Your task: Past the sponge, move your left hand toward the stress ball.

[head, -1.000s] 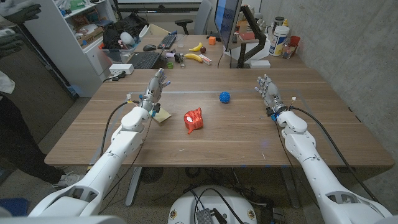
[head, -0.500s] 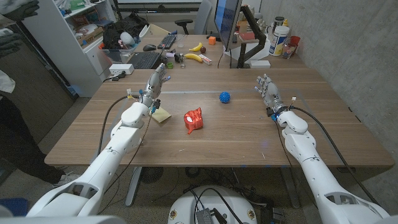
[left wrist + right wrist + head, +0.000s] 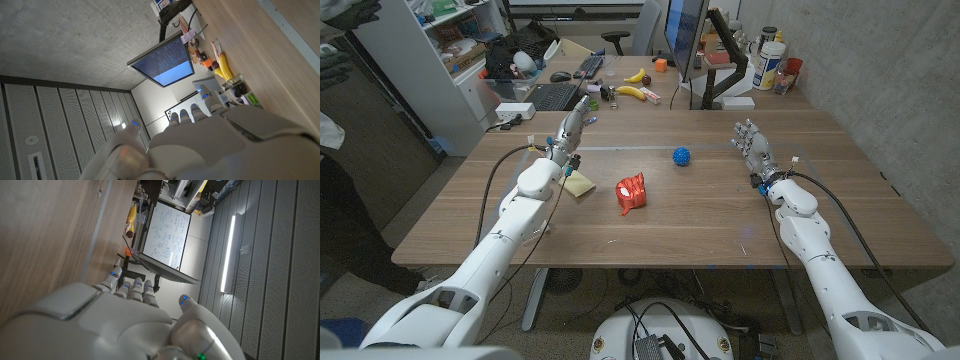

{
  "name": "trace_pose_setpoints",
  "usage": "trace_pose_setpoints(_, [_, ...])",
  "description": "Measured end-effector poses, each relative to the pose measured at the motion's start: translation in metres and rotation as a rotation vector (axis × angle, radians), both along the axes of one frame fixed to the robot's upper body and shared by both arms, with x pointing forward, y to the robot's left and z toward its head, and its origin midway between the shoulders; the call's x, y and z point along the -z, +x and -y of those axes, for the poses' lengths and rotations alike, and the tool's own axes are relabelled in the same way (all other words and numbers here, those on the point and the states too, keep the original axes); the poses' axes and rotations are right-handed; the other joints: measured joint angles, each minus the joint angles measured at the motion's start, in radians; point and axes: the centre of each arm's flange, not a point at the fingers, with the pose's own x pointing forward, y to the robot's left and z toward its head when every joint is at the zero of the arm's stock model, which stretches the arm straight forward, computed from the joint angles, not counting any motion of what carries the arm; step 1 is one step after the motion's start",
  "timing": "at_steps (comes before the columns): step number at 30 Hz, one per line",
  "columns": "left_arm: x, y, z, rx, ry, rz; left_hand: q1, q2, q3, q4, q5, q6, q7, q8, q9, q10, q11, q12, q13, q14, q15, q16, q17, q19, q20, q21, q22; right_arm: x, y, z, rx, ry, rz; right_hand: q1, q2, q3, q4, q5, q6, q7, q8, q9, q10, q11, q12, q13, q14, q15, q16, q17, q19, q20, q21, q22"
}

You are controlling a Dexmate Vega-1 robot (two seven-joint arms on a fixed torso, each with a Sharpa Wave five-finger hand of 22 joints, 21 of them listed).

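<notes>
While left hand point(image 3: 569, 133) hangs empty, fingers extended, upper left of centre, beyond sponge point(image 3: 578, 184), stress ball point(image 3: 681, 155) sits well apart, centre-right; reach unfinished. Right hand point(image 3: 752, 145) idle, fingers apart.

A crumpled red wrapper point(image 3: 631, 192) lies mid-table (bananas point(image 3: 631, 92), keyboard point(image 3: 553, 96) behind).

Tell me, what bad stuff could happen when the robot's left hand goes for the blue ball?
Two things might go wrong. The left hand is open and raised beyond the sponge, with the stress ball off to its right. A sideways swipe could tap the round ball and send it rolling. If the forearm drops, it might also drag the sponge or bump the red object nearby.
</notes>
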Motion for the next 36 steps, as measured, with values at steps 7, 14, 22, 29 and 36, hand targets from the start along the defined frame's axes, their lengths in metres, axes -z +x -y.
trace_pose_setpoints(7, [-0.006,-0.002,0.003,-0.012,0.023,0.013,0.0,0.0,0.0,0.0,0.0,0.0,0.0,0.001,0.0,0.0,0.0,0.0,0.0,0.0,0.0,0.0,0.0,0.0,0.0,0.0,0.0,-0.001,-0.002,0.0,-0.003,-0.005,0.009,0.0,0.0,0.0,0.0,0.0,0.0,0.0,0.0,0.0,0.004,-0.004,0.0,0.0,0.0,0.0,0.0,0.0,0.0,0.0,0.0,0.0])
trace_pose_setpoints(14, [-0.012,-0.003,0.005,-0.023,0.045,0.026,0.0,0.0,0.0,0.0,0.0,0.0,0.0,0.004,0.0,0.0,0.0,0.0,0.0,0.0,0.0,0.0,0.0,0.0,0.0,0.0,0.0,-0.001,-0.003,0.001,-0.005,-0.009,0.013,0.0,0.0,0.0,0.0,0.0,0.0,0.0,0.0,0.0,0.004,-0.004,0.0,0.0,0.0,0.0,0.0,0.0,0.0,0.0,0.0,0.0])
trace_pose_setpoints(22, [-0.019,-0.005,0.008,-0.037,0.07,0.039,0.001,0.001,0.0,0.0,0.0,0.0,0.0,0.004,0.0,0.0,0.0,0.0,0.0,0.0,0.0,0.006,0.0,0.0,0.0,0.0,0.0,-0.001,-0.005,0.001,-0.008,-0.013,0.019,0.0,0.0,0.0,0.0,0.0,0.0,0.0,0.0,0.0,0.004,-0.004,0.0,0.0,0.0,0.0,0.0,0.0,0.0,0.0,-0.004,0.0])
trace_pose_setpoints(29, [-0.024,-0.006,0.009,-0.049,0.093,0.05,0.005,0.005,0.0,0.0,0.0,0.0,0.0,0.004,0.0,0.0,0.0,0.0,0.0,0.0,0.0,0.007,0.0,0.0,0.0,0.0,-0.002,-0.001,-0.007,0.001,-0.01,-0.016,0.026,0.0,0.0,0.0,0.0,0.0,0.0,0.0,0.0,0.0,0.004,-0.004,0.0,0.0,0.0,0.0,0.0,0.0,0.0,0.0,-0.004,0.0])
trace_pose_setpoints(36, [-0.031,-0.007,0.01,-0.065,0.119,0.062,0.005,0.005,0.0,0.0,0.0,0.0,0.0,0.004,0.0,0.0,0.0,0.0,0.0,0.0,0.0,0.007,-0.003,0.0,0.0,0.0,-0.002,-0.001,-0.009,0.0,-0.013,-0.02,0.035,0.0,0.0,0.0,0.0,-0.004,0.0,0.0,0.0,0.0,0.004,-0.004,0.0,0.0,0.0,0.0,0.0,0.0,0.0,0.0,-0.008,0.0])
